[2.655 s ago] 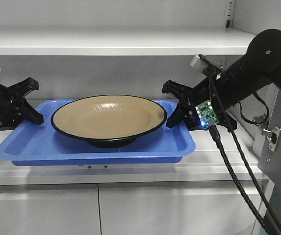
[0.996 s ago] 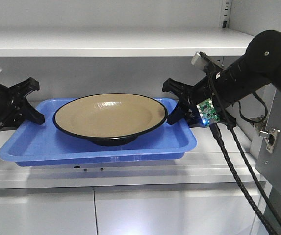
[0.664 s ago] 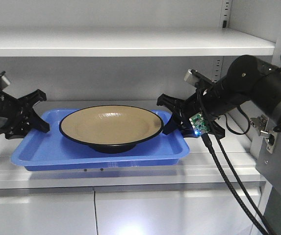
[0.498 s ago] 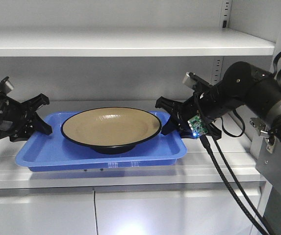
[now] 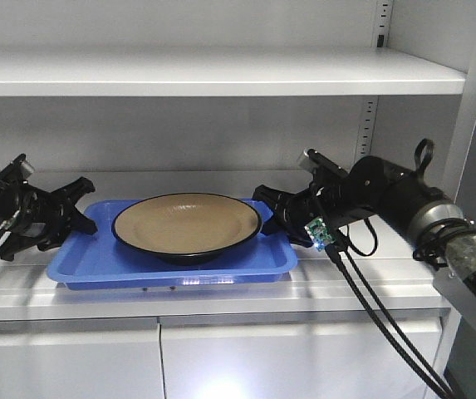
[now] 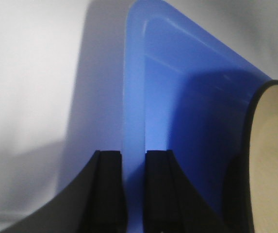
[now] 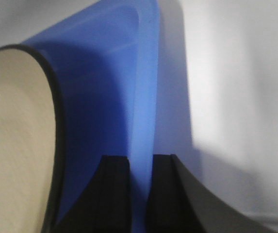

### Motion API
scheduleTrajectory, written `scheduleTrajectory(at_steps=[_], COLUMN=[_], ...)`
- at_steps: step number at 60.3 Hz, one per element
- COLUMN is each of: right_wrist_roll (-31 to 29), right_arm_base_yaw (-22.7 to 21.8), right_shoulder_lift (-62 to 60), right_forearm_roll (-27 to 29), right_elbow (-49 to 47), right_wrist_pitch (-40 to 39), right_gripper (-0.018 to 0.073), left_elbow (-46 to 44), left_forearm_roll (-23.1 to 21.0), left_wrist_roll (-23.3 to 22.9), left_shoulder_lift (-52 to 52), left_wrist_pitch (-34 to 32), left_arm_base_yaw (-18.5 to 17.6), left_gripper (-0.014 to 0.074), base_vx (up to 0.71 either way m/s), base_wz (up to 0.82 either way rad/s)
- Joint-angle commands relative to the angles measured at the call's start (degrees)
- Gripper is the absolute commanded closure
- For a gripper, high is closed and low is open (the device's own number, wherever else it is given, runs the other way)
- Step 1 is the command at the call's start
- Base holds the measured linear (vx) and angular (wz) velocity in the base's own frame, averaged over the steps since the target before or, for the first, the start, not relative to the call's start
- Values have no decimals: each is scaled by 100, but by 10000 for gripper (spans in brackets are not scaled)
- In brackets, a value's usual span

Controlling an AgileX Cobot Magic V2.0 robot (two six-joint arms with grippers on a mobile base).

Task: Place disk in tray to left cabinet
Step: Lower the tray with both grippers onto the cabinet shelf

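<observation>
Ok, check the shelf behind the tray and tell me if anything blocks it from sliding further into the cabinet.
Nothing visible does. The tray, carrying the disk, sits on the cabinet shelf, and the shelf behind it is bare.

Black arms (image 5: 387, 195), braided cables (image 5: 379, 320)

The disk (image 5: 186, 227) lies in the tray (image 5: 88, 268) on the cabinet shelf (image 5: 370, 283).

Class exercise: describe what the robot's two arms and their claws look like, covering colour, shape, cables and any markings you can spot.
Both arms are matte black. The left claw and right claw have flat black fingers on spreading, angular black mounts. The right arm is thick and rounded, carries a small green circuit board with a blue light, and trails black braided cables. No lettering is legible.
</observation>
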Motion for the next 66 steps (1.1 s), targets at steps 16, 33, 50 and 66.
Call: scheduleTrajectory(at_steps=[16,33,50,66], right_wrist_roll=[-123,-129,-340,-765], right_arm_base_yaw=[91,97,90,90], right_shoulder_lift=[-21,106,106,106], right_forearm_roll=[413,370,350,218], right_elbow=[-223,-223,-223,-223], right_wrist_pitch=[-1762,-2291,-2287,-2432], right_gripper=[561,548,486,249], left_elbow=[-214,-214,-214,-214], left_forearm_roll=[-733,-759,-752,-672], left_wrist_roll=[-57,26,624,898], left_shoulder_lift=[180,226,226,168], left_wrist_pitch=[-1594,-2193,-2256,-2337], left_arm_base_yaw=[-138,-162,-162,-156], left_gripper=[597,594,559,399], base_vx=[0,0,0,0], base_wz=[0,0,0,0])
